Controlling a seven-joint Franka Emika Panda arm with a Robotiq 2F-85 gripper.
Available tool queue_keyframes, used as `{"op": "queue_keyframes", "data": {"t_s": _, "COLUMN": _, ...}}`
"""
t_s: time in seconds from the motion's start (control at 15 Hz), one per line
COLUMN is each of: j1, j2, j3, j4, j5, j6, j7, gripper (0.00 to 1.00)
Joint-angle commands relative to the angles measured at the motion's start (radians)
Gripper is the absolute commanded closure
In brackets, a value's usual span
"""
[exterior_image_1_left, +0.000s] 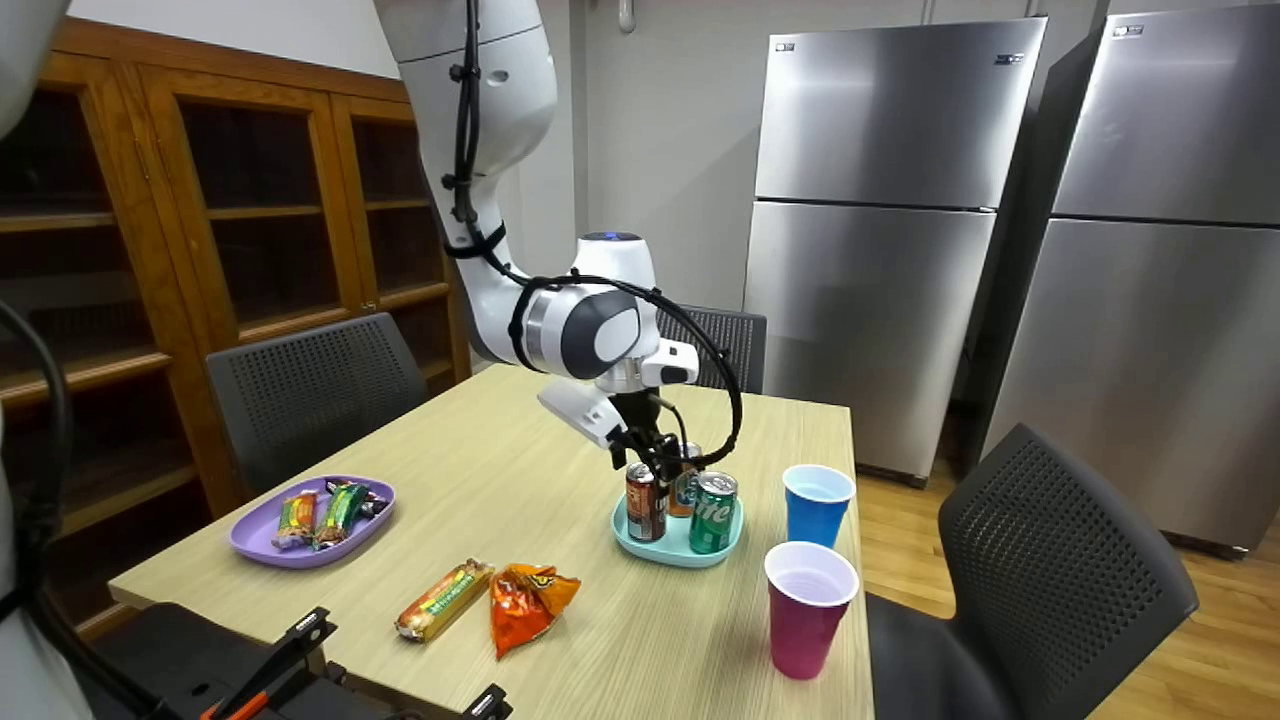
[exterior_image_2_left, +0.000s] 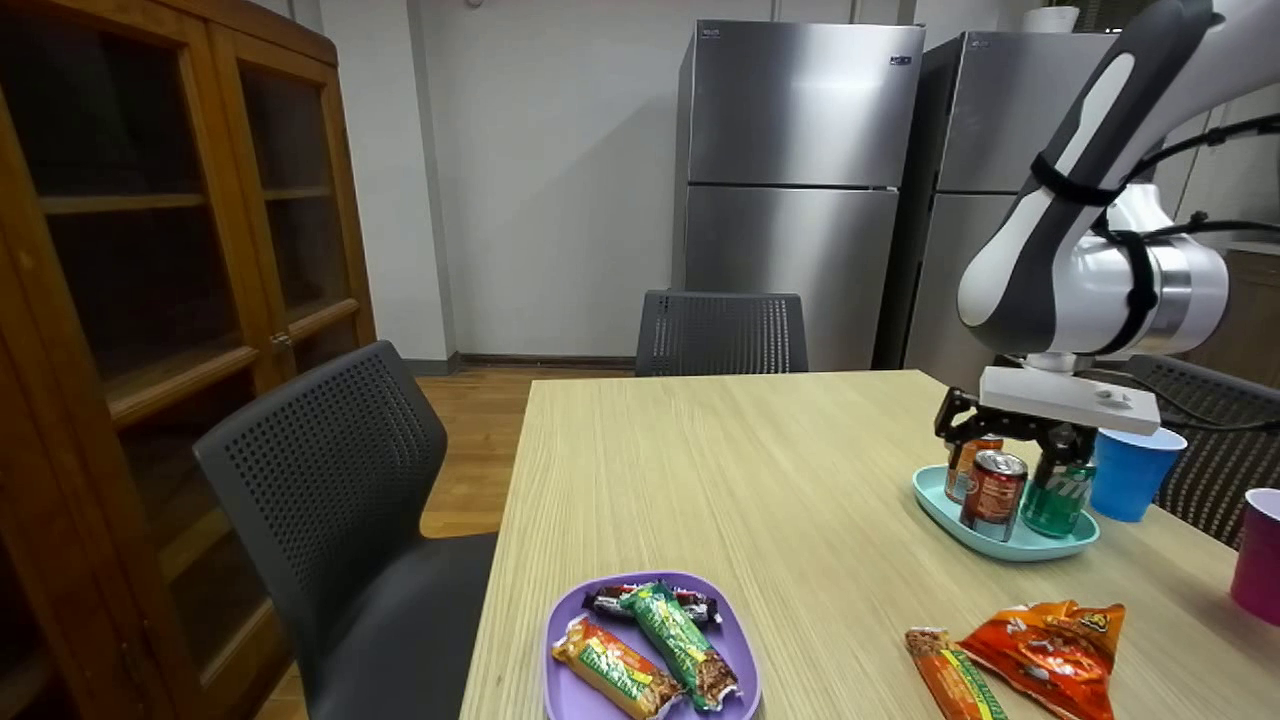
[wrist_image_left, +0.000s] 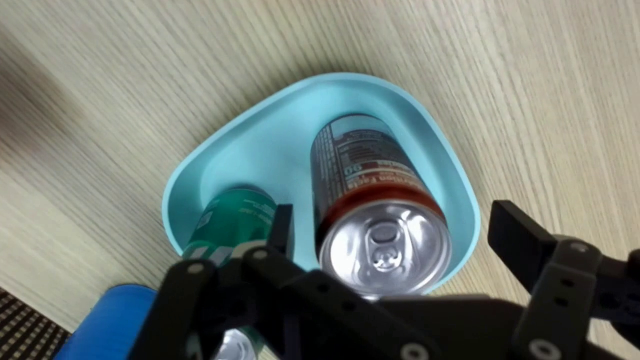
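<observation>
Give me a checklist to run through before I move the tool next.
1. Tool open: ok, jaws wide apart.
2. Brown can free of the jaws: ok, gaps show on both sides in the wrist view.
3. Green can clear of the tool: cannot tell, partly hidden behind it in the wrist view.
4. Orange can on the turquoise tray: ok.
5. Blue cup upright: ok.

Cans (exterior_image_1_left: 641, 510) on tray (exterior_image_1_left: 677, 548), cups (exterior_image_1_left: 808, 625) to its right, snack bars (exterior_image_1_left: 340, 513) on plate (exterior_image_1_left: 246, 538) left
</observation>
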Motion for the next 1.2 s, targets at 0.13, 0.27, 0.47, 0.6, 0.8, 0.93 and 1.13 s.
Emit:
{"op": "queue_keyframes", "data": {"t_s": 0.13, "j1": 0.133, "j2": -0.106, "j3": -0.1, "j4": -0.09, "j5": -0.067, "j6": 0.002, "j7": 0.024, "gripper": 0.0}}
{"op": "queue_keyframes", "data": {"t_s": 0.27, "j1": 0.228, "j2": -0.145, "j3": -0.192, "j4": -0.134, "j5": -0.117, "j6": -0.014, "j7": 0.08, "gripper": 0.0}}
{"op": "queue_keyframes", "data": {"t_s": 0.47, "j1": 0.384, "j2": -0.201, "j3": -0.345, "j4": -0.2, "j5": -0.232, "j6": -0.028, "j7": 0.183, "gripper": 0.0}}
{"op": "queue_keyframes", "data": {"t_s": 0.6, "j1": 0.474, "j2": -0.232, "j3": -0.429, "j4": -0.228, "j5": -0.319, "j6": -0.03, "j7": 0.247, "gripper": 0.0}}
{"op": "queue_keyframes", "data": {"t_s": 0.8, "j1": 0.535, "j2": -0.275, "j3": -0.474, "j4": -0.262, "j5": -0.412, "j6": -0.022, "j7": 0.303, "gripper": 0.0}}
{"op": "queue_keyframes", "data": {"t_s": 0.93, "j1": 0.427, "j2": -0.329, "j3": -0.353, "j4": -0.319, "j5": -0.36, "j6": 0.074, "j7": 0.205, "gripper": 0.0}}
{"op": "queue_keyframes", "data": {"t_s": 1.13, "j1": 0.253, "j2": -0.382, "j3": -0.124, "j4": -0.398, "j5": -0.205, "j6": 0.151, "j7": 0.02, "gripper": 0.0}}
